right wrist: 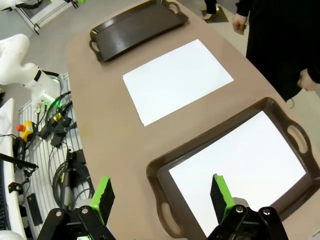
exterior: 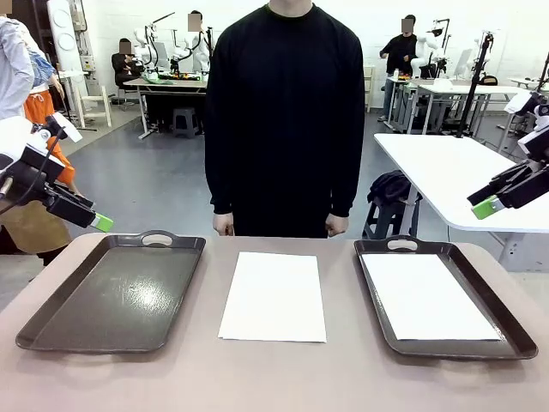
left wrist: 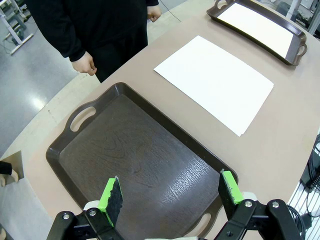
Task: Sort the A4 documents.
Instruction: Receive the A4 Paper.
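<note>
Here, the left gripper hangs wide open above the left tray, holding nothing. One A4 document lies flat on the table between the trays. A second A4 document lies inside the right tray, under the right gripper, likewise spread wide and holding nothing.

You have your left claw held up at the left side and your right claw held up at the right, both clear of any contact, tips slanting down and inward, each with its green-padded fingers spread wide and holding nothing.
</note>
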Robot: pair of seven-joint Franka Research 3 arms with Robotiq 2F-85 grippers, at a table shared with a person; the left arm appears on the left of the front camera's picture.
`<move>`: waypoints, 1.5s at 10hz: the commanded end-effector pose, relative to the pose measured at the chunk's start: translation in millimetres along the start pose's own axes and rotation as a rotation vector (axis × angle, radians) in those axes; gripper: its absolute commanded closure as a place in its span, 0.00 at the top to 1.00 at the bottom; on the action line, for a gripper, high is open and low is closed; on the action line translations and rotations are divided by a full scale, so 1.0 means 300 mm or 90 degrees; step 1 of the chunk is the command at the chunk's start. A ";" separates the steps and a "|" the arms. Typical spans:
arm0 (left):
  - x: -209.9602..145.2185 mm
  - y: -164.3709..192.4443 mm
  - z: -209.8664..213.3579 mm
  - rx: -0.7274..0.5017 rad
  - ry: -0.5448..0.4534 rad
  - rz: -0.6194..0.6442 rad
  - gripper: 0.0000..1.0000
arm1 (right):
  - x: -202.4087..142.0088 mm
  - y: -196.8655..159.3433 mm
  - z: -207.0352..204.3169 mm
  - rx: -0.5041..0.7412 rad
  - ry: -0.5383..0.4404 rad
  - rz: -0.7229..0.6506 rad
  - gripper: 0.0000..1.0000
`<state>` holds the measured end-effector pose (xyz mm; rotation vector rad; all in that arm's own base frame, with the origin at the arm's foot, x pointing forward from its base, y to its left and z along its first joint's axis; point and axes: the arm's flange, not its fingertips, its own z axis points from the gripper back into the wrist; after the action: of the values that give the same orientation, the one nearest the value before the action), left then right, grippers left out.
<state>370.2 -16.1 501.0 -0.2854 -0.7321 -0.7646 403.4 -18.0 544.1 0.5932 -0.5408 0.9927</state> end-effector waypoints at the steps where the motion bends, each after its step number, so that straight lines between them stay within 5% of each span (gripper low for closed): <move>1: -0.008 0.011 0.000 -0.006 -0.006 -0.002 1.00 | -0.021 -0.002 -0.020 -0.009 -0.007 0.007 1.00; 3: -0.008 0.011 0.000 -0.006 -0.006 -0.002 1.00 | -0.017 -0.019 -0.014 -0.006 -0.050 -0.056 1.00; 4: -0.008 0.011 0.000 -0.006 -0.006 -0.002 1.00 | -0.006 -0.004 -0.003 -0.004 -0.002 -0.003 1.00; 15: -0.008 0.011 0.000 -0.006 -0.006 -0.002 1.00 | -0.006 -0.004 -0.003 -0.004 -0.002 -0.003 1.00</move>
<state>370.2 -16.1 501.0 -0.2854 -0.7321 -0.7646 405.1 -19.8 542.9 0.5998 -0.5499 0.9692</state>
